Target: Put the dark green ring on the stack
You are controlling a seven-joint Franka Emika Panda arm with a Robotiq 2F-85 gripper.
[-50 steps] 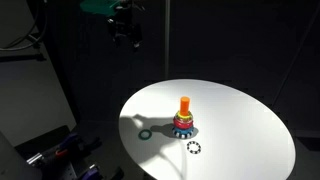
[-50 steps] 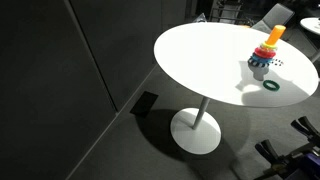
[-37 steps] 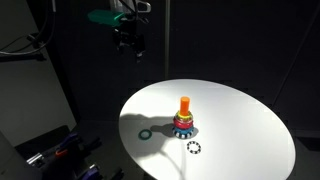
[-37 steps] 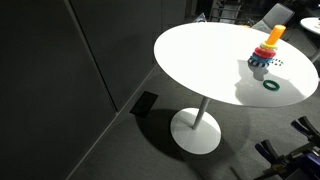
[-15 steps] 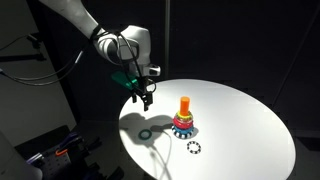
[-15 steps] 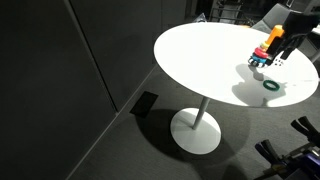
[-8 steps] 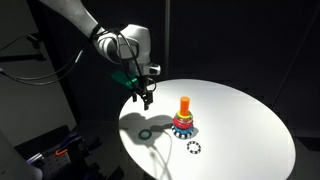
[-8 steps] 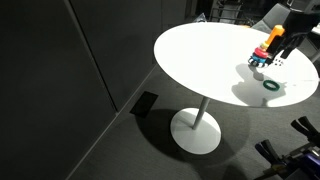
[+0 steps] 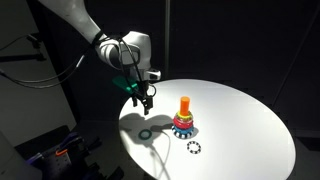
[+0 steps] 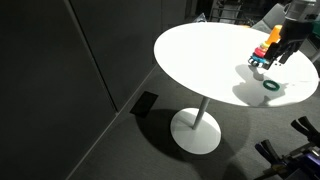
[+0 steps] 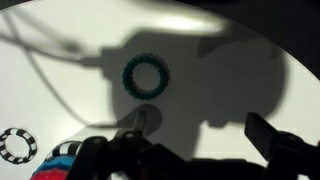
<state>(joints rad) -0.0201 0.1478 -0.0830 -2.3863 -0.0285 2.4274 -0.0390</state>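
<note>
The dark green ring [image 9: 146,133] lies flat on the white round table [image 9: 240,115], left of the stack [image 9: 184,120], an orange peg on red, yellow and blue rings. Both also show in an exterior view, the ring [image 10: 271,86] in front of the stack [image 10: 264,56]. My gripper [image 9: 146,102] hangs open and empty a little above the ring. In the wrist view the ring [image 11: 147,75] lies in the arm's shadow, ahead of the spread fingers [image 11: 205,138], and the stack's rings [image 11: 62,160] show at the lower left.
A white-and-black checkered ring [image 9: 193,148] lies on the table in front of the stack; it also shows in the wrist view [image 11: 17,144]. The table edge [image 9: 125,140] is close to the green ring. The surroundings are dark.
The arm came almost straight down from high up to over the green ring, and in the last second sank slightly lower. The rings and stack have not moved.
</note>
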